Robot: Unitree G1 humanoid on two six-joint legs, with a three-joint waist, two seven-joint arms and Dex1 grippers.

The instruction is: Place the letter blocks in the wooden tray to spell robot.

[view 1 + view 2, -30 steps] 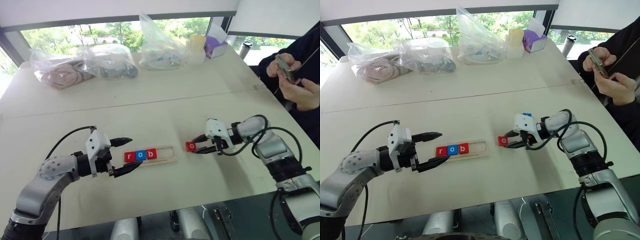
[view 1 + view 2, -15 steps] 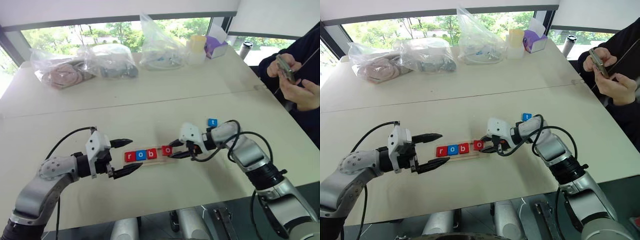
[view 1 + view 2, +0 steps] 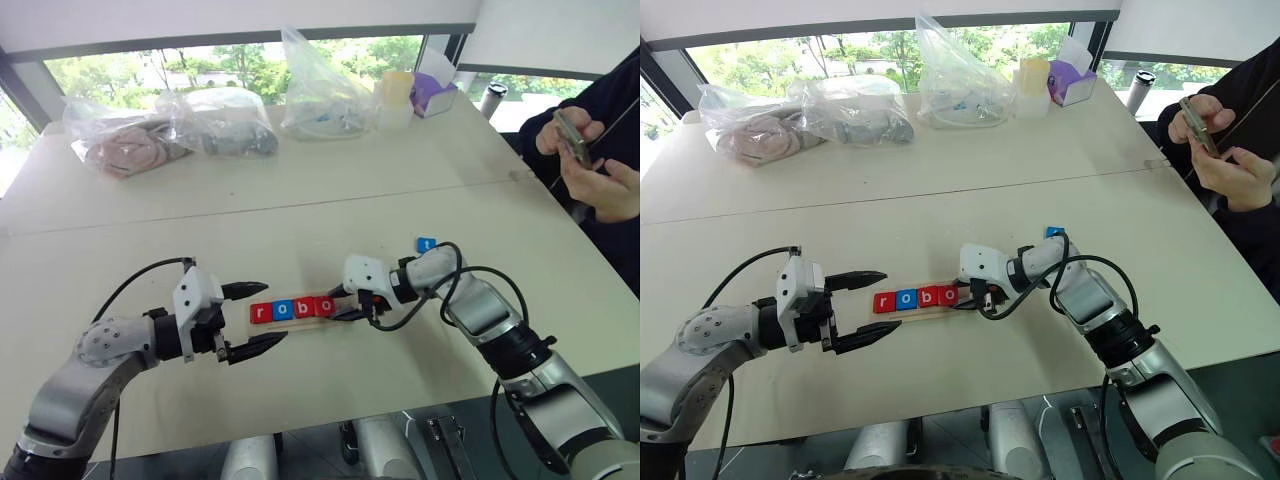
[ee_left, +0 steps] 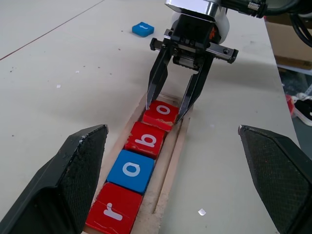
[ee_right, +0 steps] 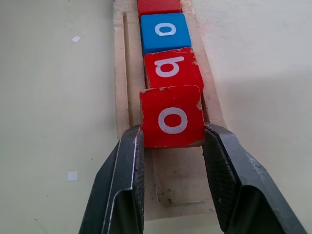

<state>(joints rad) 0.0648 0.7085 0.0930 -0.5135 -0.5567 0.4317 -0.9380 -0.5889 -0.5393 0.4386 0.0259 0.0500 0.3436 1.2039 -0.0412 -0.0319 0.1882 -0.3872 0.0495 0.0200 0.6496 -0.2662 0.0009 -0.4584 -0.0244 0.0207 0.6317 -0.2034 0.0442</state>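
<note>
Since the earlier frame, the right gripper had travelled left across the table with the red "o" block, from a spot well right of the wooden tray to the tray itself. Its fingers were clamped on either side of that block, which sat slightly tilted over the fourth slot, just beside the red "b" block. Whether it rested fully flat on the tray floor could not be judged.

Tray contents, from the robot's left: red "r" block, blue "o" block, red "b", then the gripped red "o". The slot at the right end of the tray was bare wood.

The blue "t" block lay on the table behind the right arm, well apart from the tray.

The left gripper hovered just left of the tray's "r" end, jaws spread wide and holding nothing, unmoved from before.

At the far side of the table were clear plastic bags and small containers. A person's hands at the right edge held a phone.
</note>
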